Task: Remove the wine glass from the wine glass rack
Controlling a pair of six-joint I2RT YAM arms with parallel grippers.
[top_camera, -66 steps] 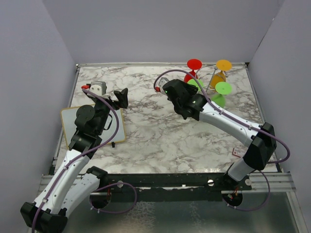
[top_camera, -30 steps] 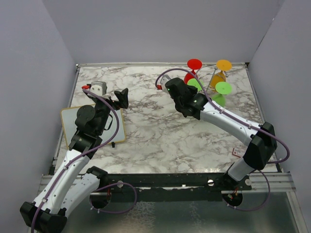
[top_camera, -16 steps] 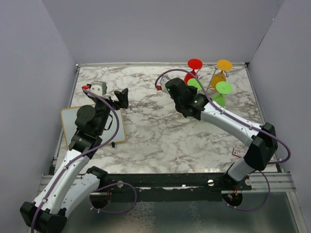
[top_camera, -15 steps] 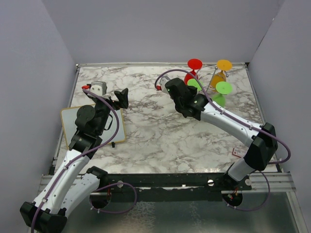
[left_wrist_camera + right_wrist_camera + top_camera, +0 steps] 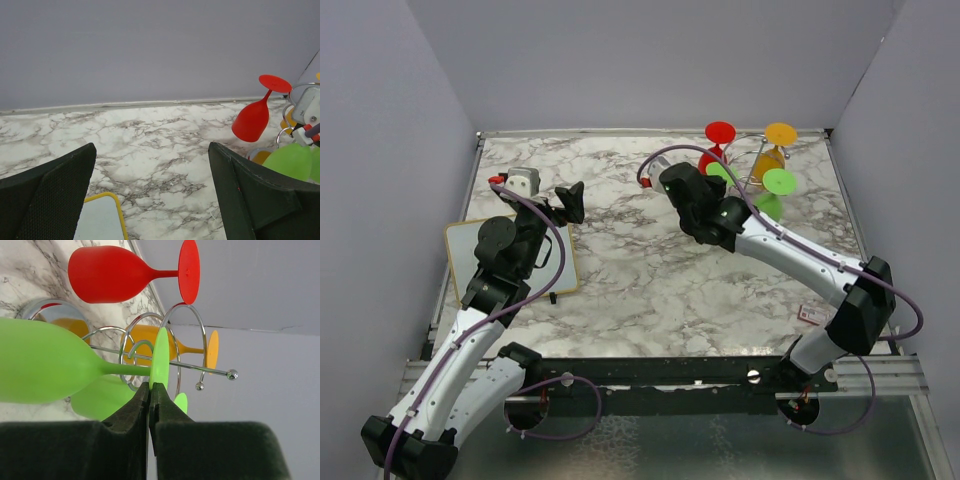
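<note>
Bright, even light leaves faint shadows on the white marbled tabletop; the black padded fingers at six o'clock look soft.

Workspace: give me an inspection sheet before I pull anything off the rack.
Surface: marble table.
Job's things: rack at far right, hanging red glass, orange glass, green glass and second green glass upside down.
Clutter: yellow-rimmed board under left arm; small tag near right edge.
Grippers: left gripper open, empty; right gripper shut at green glass's foot, grip unconfirmed.
Cables: purple cables along both arms.
Surroundings: grey walls.
</note>
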